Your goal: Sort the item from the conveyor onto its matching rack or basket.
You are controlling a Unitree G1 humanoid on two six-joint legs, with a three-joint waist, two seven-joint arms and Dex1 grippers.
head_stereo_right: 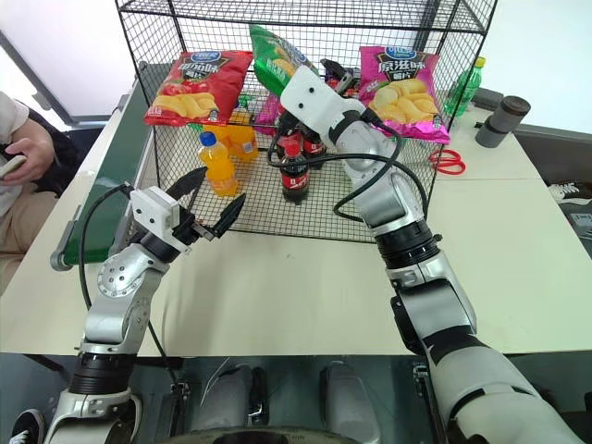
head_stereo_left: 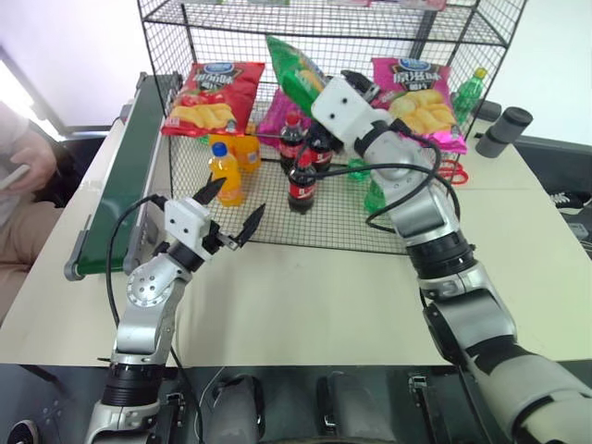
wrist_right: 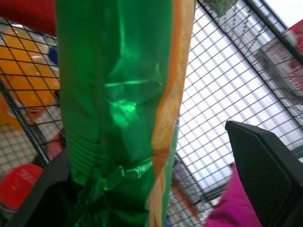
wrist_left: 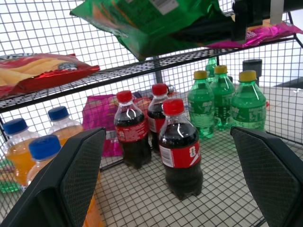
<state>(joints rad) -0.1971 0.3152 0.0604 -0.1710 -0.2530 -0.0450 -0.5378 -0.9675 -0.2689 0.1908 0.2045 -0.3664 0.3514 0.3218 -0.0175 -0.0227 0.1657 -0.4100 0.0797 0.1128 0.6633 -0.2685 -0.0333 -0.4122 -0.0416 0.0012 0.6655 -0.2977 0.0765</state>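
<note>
- Right gripper (wrist_right: 156,189) up inside the rack (head_stereo_left: 185,23) at shelf level, fingers spread wide w/ green chip bag (head_stereo_left: 294,74) between them, bag leaning against one finger.
- Red chip bag (head_stereo_left: 213,97) to gripper's left, pink bag (head_stereo_left: 421,97) to its right.
- Left gripper (head_stereo_left: 229,211) fully open, empty, just outside rack front, facing cola bottles (wrist_left: 180,151).
- Conveyor (head_stereo_left: 125,166) to its left on worktop (head_stereo_left: 305,305).

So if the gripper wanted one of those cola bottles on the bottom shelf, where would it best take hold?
Probably the front cola bottle, around its narrow neck under the red cap. It stands upright at the rack's open front, so come level from the front; neighbouring bottles crowd its back.
</note>
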